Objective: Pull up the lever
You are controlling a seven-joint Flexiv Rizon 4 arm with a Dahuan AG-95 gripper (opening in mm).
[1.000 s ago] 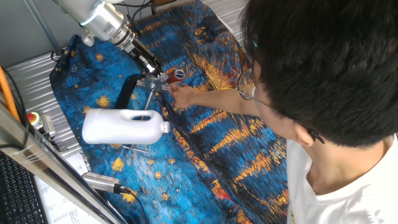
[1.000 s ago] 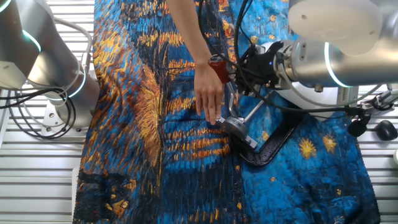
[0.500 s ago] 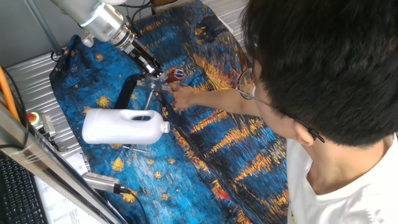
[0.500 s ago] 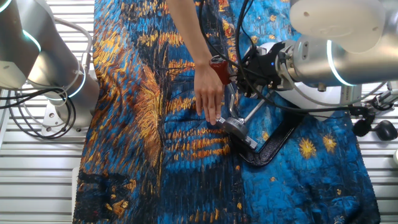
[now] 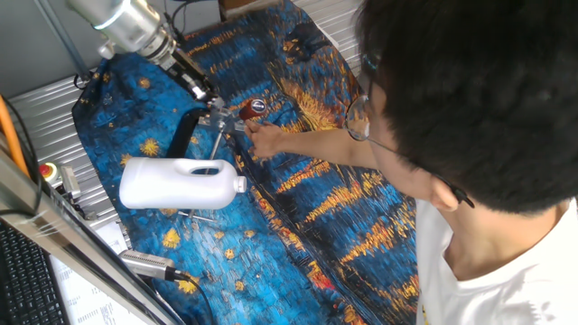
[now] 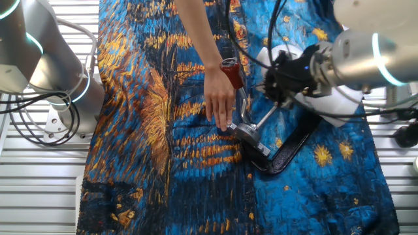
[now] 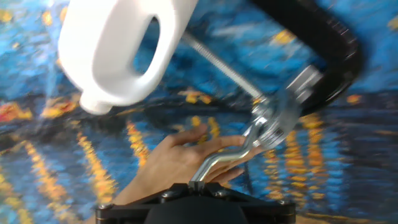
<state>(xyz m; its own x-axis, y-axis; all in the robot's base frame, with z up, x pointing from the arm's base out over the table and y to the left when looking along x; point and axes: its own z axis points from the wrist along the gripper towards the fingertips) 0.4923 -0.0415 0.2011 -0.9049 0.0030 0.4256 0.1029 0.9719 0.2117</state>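
The lever (image 6: 239, 98) is a slim silver rod with a red-brown tip, rising from a metal clamp (image 6: 249, 134) on a black base (image 6: 294, 147). In one fixed view the lever (image 5: 246, 110) points toward the person. My gripper (image 6: 269, 88) hangs to the right of the red tip, apart from it. In one fixed view the gripper (image 5: 206, 93) is up and left of the lever. In the hand view the lever (image 7: 224, 158) runs down behind the dark gripper (image 7: 196, 186). The fingers are too dark and blurred to read.
A person's hand (image 6: 219, 98) has its fingers on the clamp, its arm reaching across the table. A big white jug (image 5: 176, 183) lies on its side near the black base. The person's head fills the right of one fixed view. A second robot arm (image 6: 39, 52) stands at left.
My gripper has drawn back from the lever's red tip, away from the person's hand. The lever and the hand have stayed where they were.
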